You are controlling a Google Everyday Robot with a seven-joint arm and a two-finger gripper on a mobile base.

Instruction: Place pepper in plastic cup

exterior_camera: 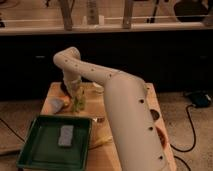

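Note:
My gripper point(76, 96) is at the far left of the wooden table point(100, 157), at the end of the white arm point(125, 110) that reaches across from the right. It is right above the small yellow-green plastic cup point(79, 104) and partly covers it. I cannot make out the dark-green pepper; it is hidden by the gripper or out of view.
A green tray point(35, 150) holding a grey sponge point(65, 135) lies at the front left. A light-blue item point(55, 104) sits left of the cup. A pale yellow elongated item point(100, 142) lies by the tray's right edge. A dark counter wall stands behind the table.

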